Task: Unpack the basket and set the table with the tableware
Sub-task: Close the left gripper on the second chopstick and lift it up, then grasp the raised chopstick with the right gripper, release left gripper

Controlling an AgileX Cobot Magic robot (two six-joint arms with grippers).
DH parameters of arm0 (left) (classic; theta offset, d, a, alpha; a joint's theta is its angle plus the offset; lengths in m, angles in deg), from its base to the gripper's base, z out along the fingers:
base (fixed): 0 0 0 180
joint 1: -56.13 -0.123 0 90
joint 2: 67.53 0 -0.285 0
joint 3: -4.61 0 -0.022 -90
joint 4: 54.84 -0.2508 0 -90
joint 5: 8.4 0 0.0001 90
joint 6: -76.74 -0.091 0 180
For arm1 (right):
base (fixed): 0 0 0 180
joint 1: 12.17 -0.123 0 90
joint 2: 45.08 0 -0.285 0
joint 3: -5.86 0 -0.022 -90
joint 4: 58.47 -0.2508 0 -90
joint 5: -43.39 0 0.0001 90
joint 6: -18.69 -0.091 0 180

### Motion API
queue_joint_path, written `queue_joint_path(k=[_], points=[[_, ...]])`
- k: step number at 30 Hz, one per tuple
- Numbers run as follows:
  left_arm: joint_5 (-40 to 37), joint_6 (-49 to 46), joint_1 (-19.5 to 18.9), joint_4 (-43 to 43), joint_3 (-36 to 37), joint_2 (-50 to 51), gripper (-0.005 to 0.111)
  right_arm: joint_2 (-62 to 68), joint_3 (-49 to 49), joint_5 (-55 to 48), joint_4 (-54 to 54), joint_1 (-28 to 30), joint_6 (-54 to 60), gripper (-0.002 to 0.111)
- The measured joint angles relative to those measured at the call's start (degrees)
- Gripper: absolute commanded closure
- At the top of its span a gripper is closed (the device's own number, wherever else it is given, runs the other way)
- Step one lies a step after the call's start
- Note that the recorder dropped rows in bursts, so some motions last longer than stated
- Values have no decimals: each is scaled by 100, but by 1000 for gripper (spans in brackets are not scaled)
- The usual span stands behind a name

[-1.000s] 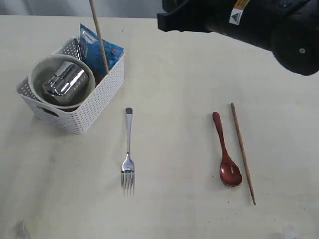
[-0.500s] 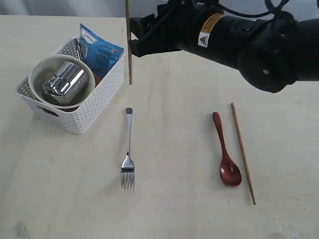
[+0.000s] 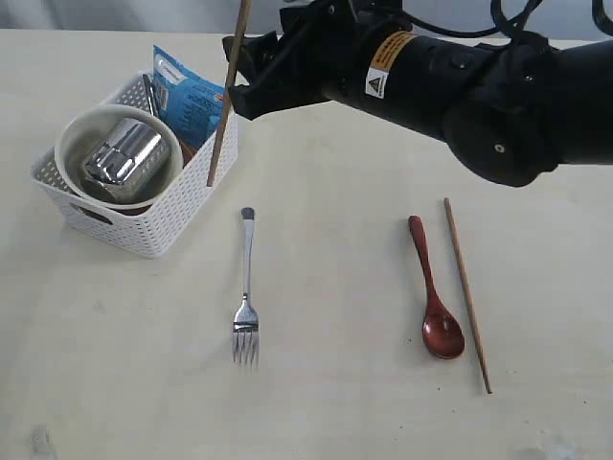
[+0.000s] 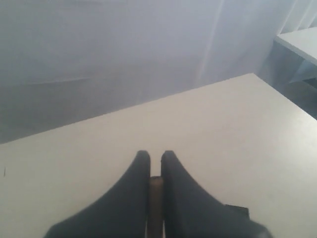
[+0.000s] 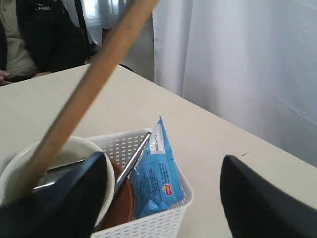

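The white basket [image 3: 182, 206] at the left holds a cream bowl [image 3: 72, 134] with a steel cup [image 3: 124, 158] inside, a knife [image 3: 150, 96] and a reddish-brown plate [image 5: 124, 198]. My left gripper [image 4: 155, 161] is shut on the top of a wooden chopstick [image 3: 222, 125], which hangs tilted with its lower end over the basket's near wall. This gripper is outside the exterior view. My right gripper [image 3: 239, 77] stands open beside that chopstick, above the basket's right end. On the table [image 3: 345, 402] lie a fork [image 3: 246, 287], a dark red spoon [image 3: 433, 287] and a second chopstick [image 3: 466, 287].
A blue snack packet [image 3: 192, 101] stands in the basket's far right corner, next to the knife. The right arm's black body [image 3: 460, 86] stretches across the upper part of the exterior view. A seated person [image 5: 29, 34] shows beyond the table's left edge.
The held chopstick came up out of the basket, swung right, and now tilts back over the basket wall. The right arm dropped and reached left towards the basket, its jaws spreading wider.
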Motion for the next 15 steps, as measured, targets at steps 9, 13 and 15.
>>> queue_joint_path(k=[9,13,15], points=[[189,-146,0,-425,0,0,107,-892,0,-948,-651,-10,670,46],[306,-146,0,-469,0,0,107,-1100,0,-1158,-691,-10,328,46],[348,-146,0,-469,0,0,107,-1110,0,-1182,-701,-10,131,46]])
